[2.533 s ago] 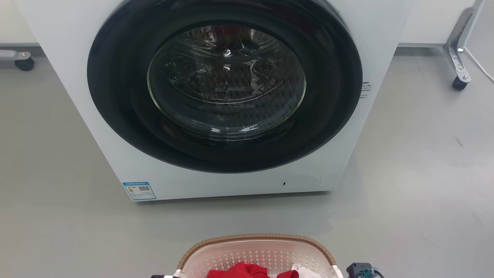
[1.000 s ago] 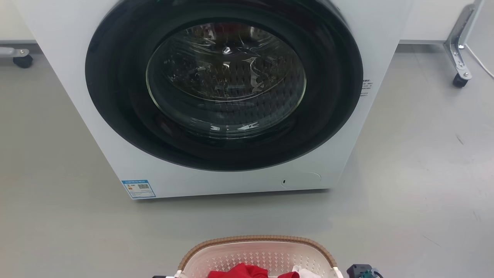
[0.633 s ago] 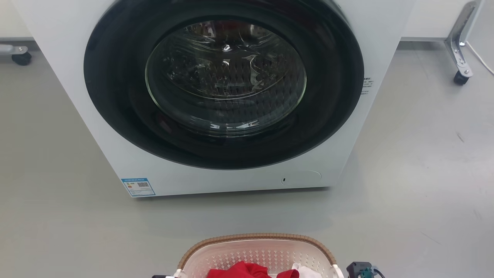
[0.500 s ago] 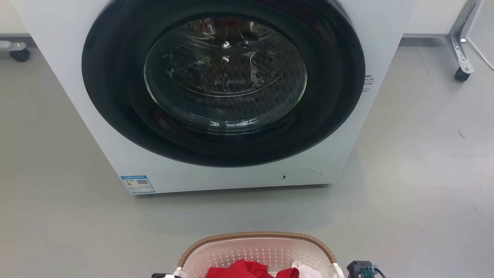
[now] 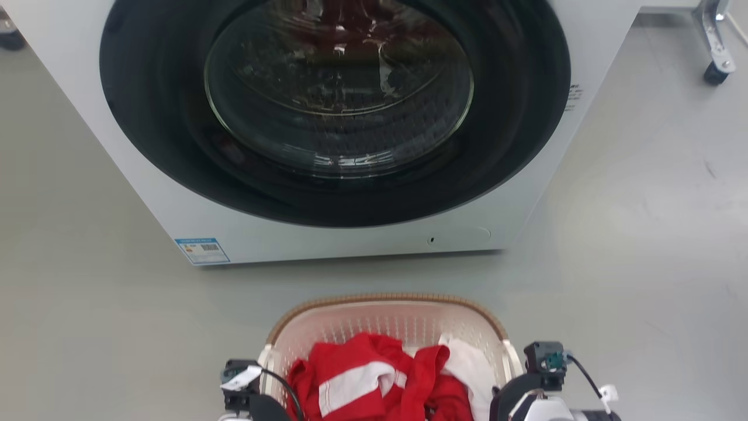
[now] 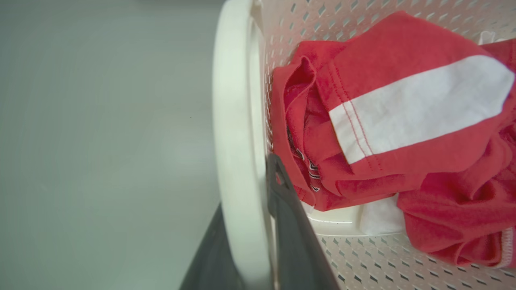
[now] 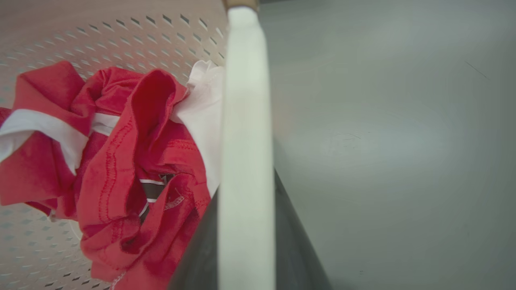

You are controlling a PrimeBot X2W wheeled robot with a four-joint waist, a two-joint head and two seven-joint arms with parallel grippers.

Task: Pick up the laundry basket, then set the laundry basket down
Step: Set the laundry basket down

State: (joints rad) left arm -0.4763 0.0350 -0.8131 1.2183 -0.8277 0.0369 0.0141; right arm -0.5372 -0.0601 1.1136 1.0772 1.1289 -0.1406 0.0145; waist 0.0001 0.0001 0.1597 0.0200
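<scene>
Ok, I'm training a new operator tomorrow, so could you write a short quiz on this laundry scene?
1. True or false: the laundry basket is empty.
2. What do the left end effector and the right end effector clamp? A) a detergent bottle B) the white side handles C) a coat hanger
3. Fill in: the basket is in front of the ___.
Key: 1 false, it holds red and white clothes; 2 B; 3 washer.

washer [image 5: 327, 242] top cropped, laundry basket [image 5: 374, 321] near side cropped
</scene>
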